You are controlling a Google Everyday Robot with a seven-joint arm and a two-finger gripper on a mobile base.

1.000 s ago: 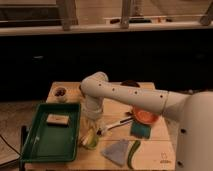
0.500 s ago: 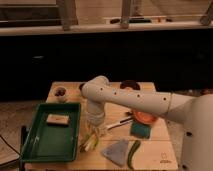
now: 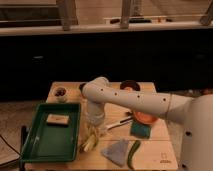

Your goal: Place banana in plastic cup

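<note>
Down over the middle of the wooden table (image 3: 70, 88), just right of the green tray (image 3: 50, 140): white arm (image 3: 135, 100) reaching in from the right and bending down, ending in the gripper (image 3: 95, 121) hanging close above the tabletop. Cannot tell how the gripper is set.

Lying right below the gripper, near the tray's lower right corner: the banana (image 3: 89, 143), pale yellow, appearing to touch or sit just under the hand; contact not clear. Sitting at the gripper itself, mostly hidden behind it: the plastic cup (image 3: 98, 120), too faint to place more exactly.

Resting inside the tray, toward its upper half: a small tan block (image 3: 57, 119). Standing beyond the tray's far edge: a small pale cup (image 3: 61, 93) with dark contents. Sitting well right of the tray: an orange bowl (image 3: 145, 118), and nearer the front, a grey cloth (image 3: 117, 151) with a dark green vegetable (image 3: 133, 153) beside it.
</note>
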